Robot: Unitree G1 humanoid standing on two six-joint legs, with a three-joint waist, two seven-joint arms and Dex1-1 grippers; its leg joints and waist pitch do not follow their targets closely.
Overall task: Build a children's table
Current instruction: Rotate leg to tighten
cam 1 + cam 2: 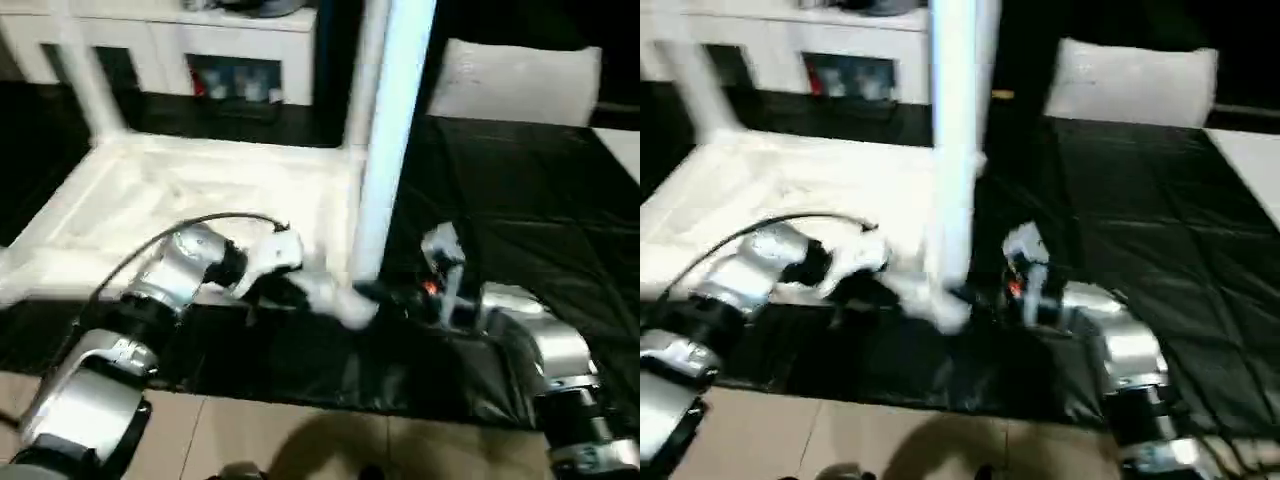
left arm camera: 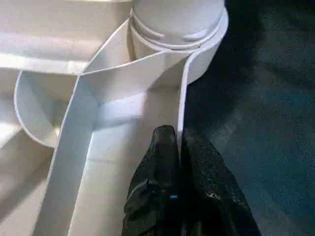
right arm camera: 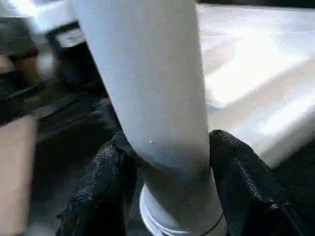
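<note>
The children's table (image 1: 200,200) lies inverted on the black counter (image 1: 520,220). Three legs stand seated. Right hand (image 3: 165,162) grips the near-right leg (image 1: 385,150); left hand (image 2: 178,147), closed, pinches the rim. Remaining legs unconfirmed.

You have a worktop (image 1: 520,220) draped in a black quilted cover in front of you, its near edge hanging down towards a tan tiled floor (image 1: 300,440). At the far side stands a white cabinet (image 1: 160,45) with glass doors, dim items behind the panes. A flat white panel like a chair back stands at the worktop's far edge on the right.
</note>
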